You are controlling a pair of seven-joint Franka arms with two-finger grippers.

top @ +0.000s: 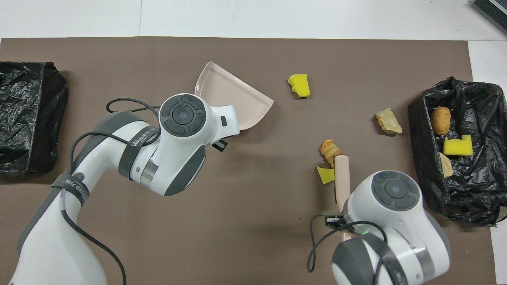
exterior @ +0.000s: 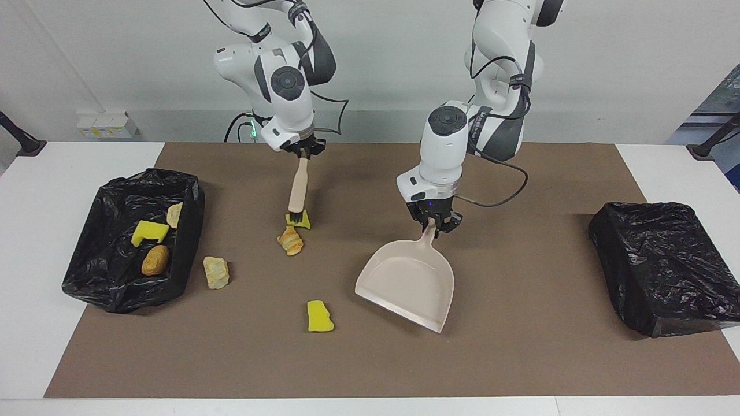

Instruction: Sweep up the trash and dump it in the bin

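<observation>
Sweeping is the step in hand, I judge. Facing view: my right tool (exterior: 303,151) pinches the brush (exterior: 298,193), handle upright, bristles held above a yellow sponge (exterior: 299,219) touching the croissant (exterior: 291,240). My left tool (exterior: 435,224) pinches the dustpan (exterior: 406,283), mouth toward the loose trash (four pieces out, three in the bin (exterior: 92,277)).

Overhead view: the brush (top: 342,176) handle runs toward the robots; the pan (top: 233,99) sits well apart, so next I'd bring it closer.
</observation>
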